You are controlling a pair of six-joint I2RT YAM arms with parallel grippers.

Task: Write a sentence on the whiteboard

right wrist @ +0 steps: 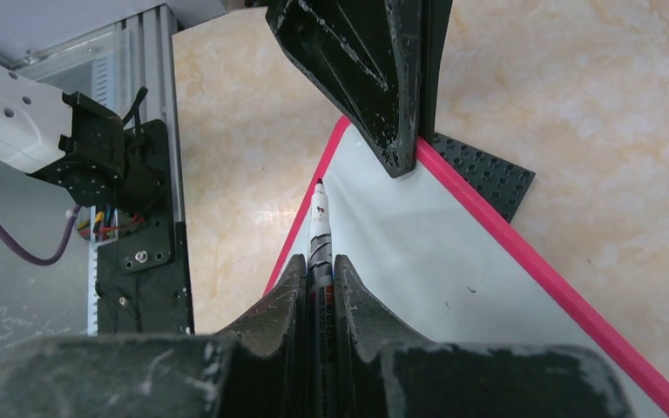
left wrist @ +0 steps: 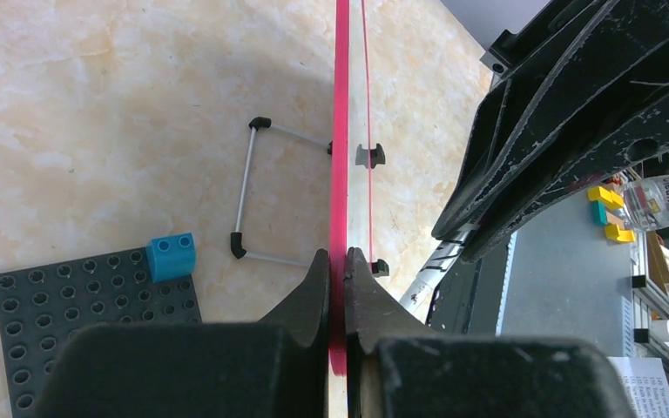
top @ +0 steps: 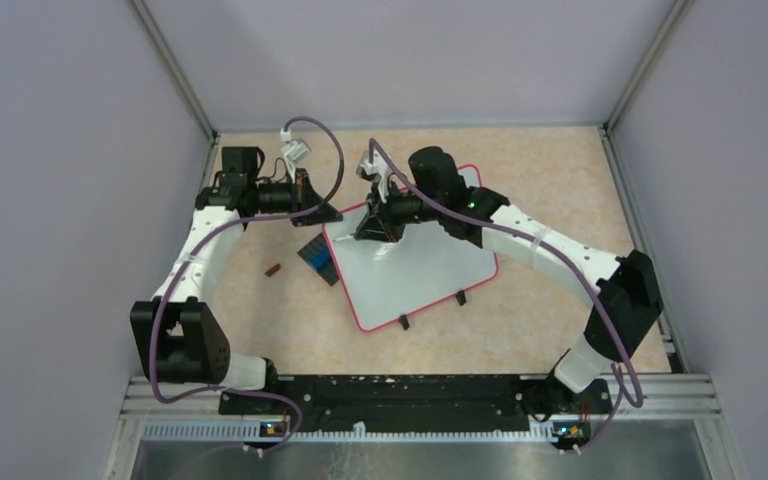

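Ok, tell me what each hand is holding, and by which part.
Left hand pinches the whiteboard by its red-pink frame. Right hand grips a marker by its barrel, tip out over the board.

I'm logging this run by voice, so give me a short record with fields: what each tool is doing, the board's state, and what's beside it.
left tool: shut on the red frame edge of the whiteboard
right tool: shut on a marker, tip aimed at the board near a corner; contact unclear
writing: none visible on the exposed surface
beside board: dark studded baseplate with a blue brick on it
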